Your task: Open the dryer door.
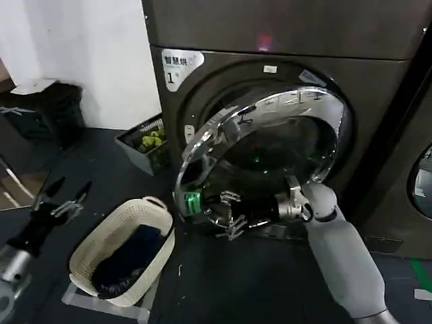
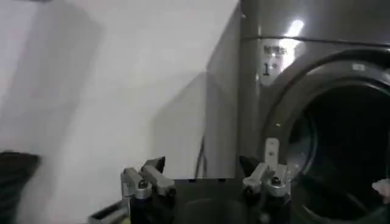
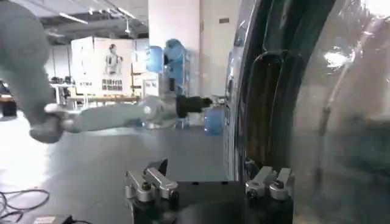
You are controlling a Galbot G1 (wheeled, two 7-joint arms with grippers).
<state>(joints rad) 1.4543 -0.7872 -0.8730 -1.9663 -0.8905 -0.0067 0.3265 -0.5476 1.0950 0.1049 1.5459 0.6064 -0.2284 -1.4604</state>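
Dark floor (image 1: pixel 236 283) before a white wall, with a pale laundry basket (image 1: pixel 121 253) holding dark cloth. The dryer (image 1: pixel 378 101), dark grey with a white label marked "1", stands ahead; the dryer door (image 1: pixel 263 158), chrome-rimmed with dark tinted glass, hangs partly swung out from the opening. The right hand (image 1: pixel 229 216), fingers spread, sits at the door's lower free edge, one finger against the rim in the right wrist view. To finish well, keep contact on the rim and push along the hinge arc, not straight outward. The left hand (image 1: pixel 62 199), spread and holding nothing, moves in mid-air
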